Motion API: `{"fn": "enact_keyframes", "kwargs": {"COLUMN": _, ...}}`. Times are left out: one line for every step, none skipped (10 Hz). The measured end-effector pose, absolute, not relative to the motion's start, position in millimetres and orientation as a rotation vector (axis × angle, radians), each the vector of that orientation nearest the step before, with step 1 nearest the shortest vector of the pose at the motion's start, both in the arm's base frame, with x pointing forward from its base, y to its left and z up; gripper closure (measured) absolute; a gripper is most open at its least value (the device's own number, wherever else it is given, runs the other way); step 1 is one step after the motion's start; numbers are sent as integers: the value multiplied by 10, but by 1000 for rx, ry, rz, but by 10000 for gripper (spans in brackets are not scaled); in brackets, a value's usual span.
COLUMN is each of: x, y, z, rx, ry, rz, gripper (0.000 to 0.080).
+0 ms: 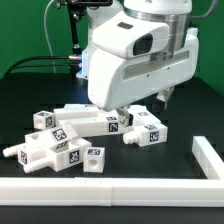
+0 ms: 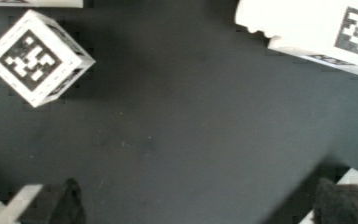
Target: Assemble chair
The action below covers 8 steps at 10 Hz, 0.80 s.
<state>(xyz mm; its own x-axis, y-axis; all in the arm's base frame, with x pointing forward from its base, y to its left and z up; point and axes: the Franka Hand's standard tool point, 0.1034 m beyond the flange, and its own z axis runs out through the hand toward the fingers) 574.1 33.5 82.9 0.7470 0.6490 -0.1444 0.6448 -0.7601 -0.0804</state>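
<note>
Gripper point(image 2: 194, 203) is hovering wide open above the table point(image 2: 176, 125), gripping nothing.
Centring squarely over one tagged chair piece point(image 2: 34, 60) before lowering is looking wisest, jaws straddling it.

You're looking at a big, glossy white plastic robot arm point(image 1: 125, 65) built from rounded, boxy shells with thin seams between them. On its side sits a dark grey oval inset point(image 1: 147, 42), like a small window. A grey ring point(image 1: 150, 8) bands the section above. Thin black cables point(image 1: 72, 35) run behind the casing. Under the white shell a dark fitting point(image 1: 166, 97) shows, and your two-finger gripper point(image 2: 190, 205) ends in flat, matte black fingers point(image 2: 51, 200) with squared edges.
</note>
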Motion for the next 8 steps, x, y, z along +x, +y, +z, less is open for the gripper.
{"fn": "enact_keyframes", "kwargs": {"x": 5741, "y": 335, "z": 829, "rx": -2913, "ry": -1079, "rz": 255, "gripper": 149}}
{"fn": "enact_keyframes", "kwargs": {"x": 5741, "y": 335, "z": 829, "rx": -2913, "ry": -1079, "rz": 255, "gripper": 149}}
{"fn": "enact_keyframes", "kwargs": {"x": 5741, "y": 337, "z": 829, "rx": -2912, "ry": -1077, "rz": 255, "gripper": 149}}
{"fn": "enact_keyframes", "kwargs": {"x": 5740, "y": 335, "z": 828, "rx": -2911, "ry": -1078, "rz": 255, "gripper": 149}}
{"fn": "enact_keyframes", "kwargs": {"x": 5742, "y": 304, "z": 809, "rx": -2897, "ry": -1105, "rz": 254, "gripper": 149}}
{"fn": "enact_keyframes", "kwargs": {"x": 5770, "y": 155, "z": 735, "rx": -2844, "ry": -1217, "rz": 247, "gripper": 149}}
{"fn": "enact_keyframes", "kwargs": {"x": 5815, "y": 63, "z": 697, "rx": -2801, "ry": -1314, "rz": 230, "gripper": 149}}
{"fn": "enact_keyframes", "kwargs": {"x": 5857, "y": 20, "z": 682, "rx": -2749, "ry": -1425, "rz": 198, "gripper": 149}}
